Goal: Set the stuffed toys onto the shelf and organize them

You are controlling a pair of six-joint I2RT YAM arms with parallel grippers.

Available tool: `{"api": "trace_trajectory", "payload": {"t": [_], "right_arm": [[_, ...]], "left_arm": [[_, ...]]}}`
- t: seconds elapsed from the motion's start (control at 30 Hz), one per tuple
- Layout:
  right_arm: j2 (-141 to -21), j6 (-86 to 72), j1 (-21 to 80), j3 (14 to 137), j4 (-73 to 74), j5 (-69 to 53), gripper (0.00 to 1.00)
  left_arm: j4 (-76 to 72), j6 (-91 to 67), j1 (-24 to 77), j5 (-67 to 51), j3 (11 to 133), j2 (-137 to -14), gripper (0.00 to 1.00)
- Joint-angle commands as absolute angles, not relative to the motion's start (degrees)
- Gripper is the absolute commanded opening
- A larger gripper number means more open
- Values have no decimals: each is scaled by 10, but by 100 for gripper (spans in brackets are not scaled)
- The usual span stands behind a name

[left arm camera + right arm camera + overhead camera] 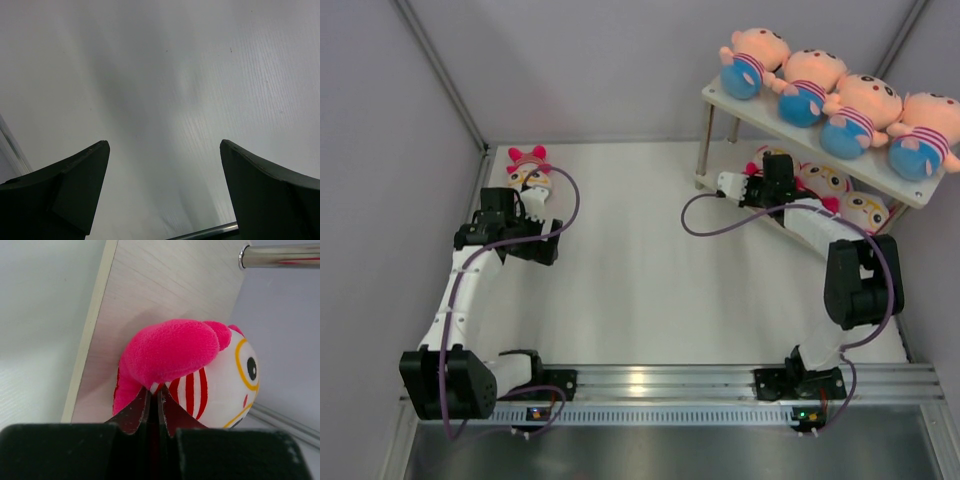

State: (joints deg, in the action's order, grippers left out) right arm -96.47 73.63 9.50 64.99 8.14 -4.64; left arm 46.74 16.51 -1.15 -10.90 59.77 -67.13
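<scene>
Release should wait until the hot-pink striped plush doll (180,360), pinched at the closed jaw tips of the right gripper (155,396), sits square on the cream shelf board (150,280) beyond them; left gripper (165,145) gapes empty.

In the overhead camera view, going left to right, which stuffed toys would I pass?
lone pink doll → first peach doll → second peach doll → third peach doll → fourth peach doll, all four on the shelf top tier. The lower-tier pink dolls overlap these sideways, so they are left out.
</scene>
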Motion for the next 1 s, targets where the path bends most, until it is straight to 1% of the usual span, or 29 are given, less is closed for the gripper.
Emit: {"api": "trace_trajectory", "payload": {"t": [0.0,0.03,0.07,0.1,0.13,0.17,0.23,0.37,0.43,0.53,0.57,0.6,0.63,0.77,0.83,0.9,0.97], "right_arm": [[-928,725,83,639,72,-53,0],[-926,726,83,636,70,-53,4],[-919,726,82,630,70,-53,11],[-916,726,83,628,69,-53,21],[-912,726,82,627,69,-54,43],[-906,725,83,627,70,-56,51],[-900,722,83,627,74,-61,63],[-882,722,92,626,80,-58,69],[-874,720,102,625,83,-52,74],[-852,715,122,627,89,-33,75],[-847,710,128,625,90,-25,78],[-842,709,141,623,90,-18,93],[-829,708,147,621,88,-10,96],[-794,692,160,605,87,-15,97],[-773,688,166,601,91,-12,97],[-759,688,177,595,94,-10,97],[-738,693,186,587,95,-5,97]], "left_arm": [[461,171,-14,-115,601,-660,98],[461,172,-13,-116,601,-659,98],[461,172,-13,-116,601,-659,98],[461,173,-13,-118,601,-659,98],[461,173,-14,-119,601,-657,98],[461,173,-14,-120,601,-658,98],[461,173,-14,-120,601,-659,98],[461,175,-13,-119,604,-660,98],[461,178,-14,-119,613,-662,98],[461,188,-14,-115,647,-672,98],[461,193,-13,-113,660,-678,98],[461,199,-14,-101,674,-695,98],[461,206,-13,-86,709,-707,98],[458,225,-13,-6,801,-800,98],[458,228,-13,68,859,-880,98],[457,223,-11,107,901,-962,98],[436,218,-10,155,960,-1012,98]]}}
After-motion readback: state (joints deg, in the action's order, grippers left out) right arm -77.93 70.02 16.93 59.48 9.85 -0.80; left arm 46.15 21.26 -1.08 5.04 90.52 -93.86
